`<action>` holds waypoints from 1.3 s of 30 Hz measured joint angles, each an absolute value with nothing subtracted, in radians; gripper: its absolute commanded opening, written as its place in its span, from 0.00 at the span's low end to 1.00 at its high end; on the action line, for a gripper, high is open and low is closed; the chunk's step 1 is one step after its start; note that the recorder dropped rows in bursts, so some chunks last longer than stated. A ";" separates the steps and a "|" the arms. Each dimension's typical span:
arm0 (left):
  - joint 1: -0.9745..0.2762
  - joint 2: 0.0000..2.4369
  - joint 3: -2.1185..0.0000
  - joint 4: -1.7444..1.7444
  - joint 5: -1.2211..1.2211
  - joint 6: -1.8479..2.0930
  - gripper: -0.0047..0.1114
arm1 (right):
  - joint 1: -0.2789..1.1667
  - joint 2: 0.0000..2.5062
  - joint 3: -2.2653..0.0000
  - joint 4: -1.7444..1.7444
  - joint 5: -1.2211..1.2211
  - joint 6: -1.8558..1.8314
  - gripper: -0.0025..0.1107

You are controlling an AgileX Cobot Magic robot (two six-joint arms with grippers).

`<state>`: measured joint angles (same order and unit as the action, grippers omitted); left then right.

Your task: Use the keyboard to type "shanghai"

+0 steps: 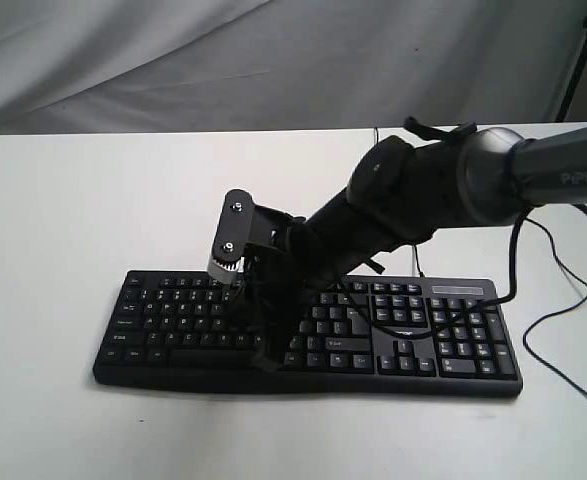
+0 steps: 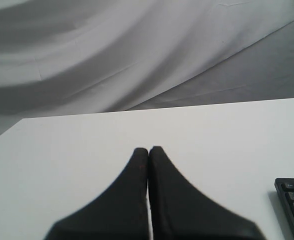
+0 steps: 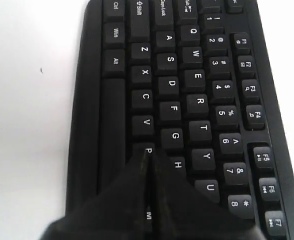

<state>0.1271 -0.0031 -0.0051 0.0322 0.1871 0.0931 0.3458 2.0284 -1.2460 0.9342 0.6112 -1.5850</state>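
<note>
Now, right gripper (image 3: 147, 152), jaws together, over the keyboard (image 3: 172, 107); left gripper (image 2: 148, 149) likewise together.

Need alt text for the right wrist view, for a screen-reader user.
The shut black tool points at a black keyboard, its tip at the key next to V, near G and H; contact cannot be judged. White-lettered keys fill most of the frame, with white table alongside.
</note>
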 measured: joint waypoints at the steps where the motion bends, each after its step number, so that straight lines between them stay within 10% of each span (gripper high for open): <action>1: 0.127 -0.003 -0.005 0.032 0.187 0.093 0.05 | 0.346 2.028 -1.246 0.934 0.611 -1.587 0.02; 39: 0.127 -0.003 -0.005 0.032 0.187 0.093 0.05 | 0.346 2.090 -1.241 0.989 0.590 -1.646 0.02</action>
<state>0.1271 -0.0031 -0.0051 0.0322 0.1871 0.0931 0.3458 2.0904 -1.2414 0.9894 0.5904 -1.6460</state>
